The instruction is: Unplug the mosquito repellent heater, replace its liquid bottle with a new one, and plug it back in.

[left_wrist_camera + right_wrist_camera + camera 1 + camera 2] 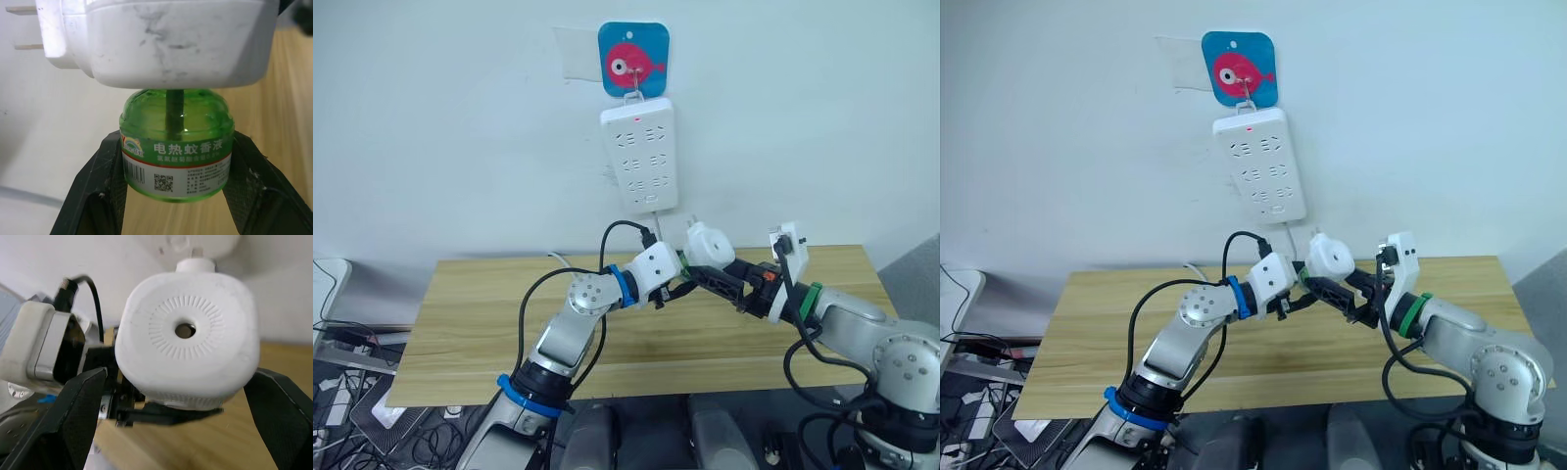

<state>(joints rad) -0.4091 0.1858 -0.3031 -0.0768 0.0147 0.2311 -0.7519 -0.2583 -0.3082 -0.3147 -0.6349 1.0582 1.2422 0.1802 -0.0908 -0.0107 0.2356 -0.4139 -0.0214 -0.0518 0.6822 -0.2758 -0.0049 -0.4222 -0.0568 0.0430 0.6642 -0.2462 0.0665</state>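
The mosquito repellent heater [710, 245], a small white rounded unit, hangs in the air above the table between both grippers. Its round vent disc [185, 330] faces the right wrist camera, and two metal prongs [22, 27] stick out from one side. A green liquid bottle [176, 147] with a printed label sits under the heater, its wick reaching up into the body. My left gripper [677, 284] is shut on this bottle, a black finger [98, 196] on each side. My right gripper [705, 274] is shut on the heater's body.
A long white power strip [638, 155] hangs on the wall from a blue fish hook [631, 59], above and to the left of the heater, its sockets free. The wooden table [489, 323] lies below both arms. Cables and boxes sit on the floor at the left.
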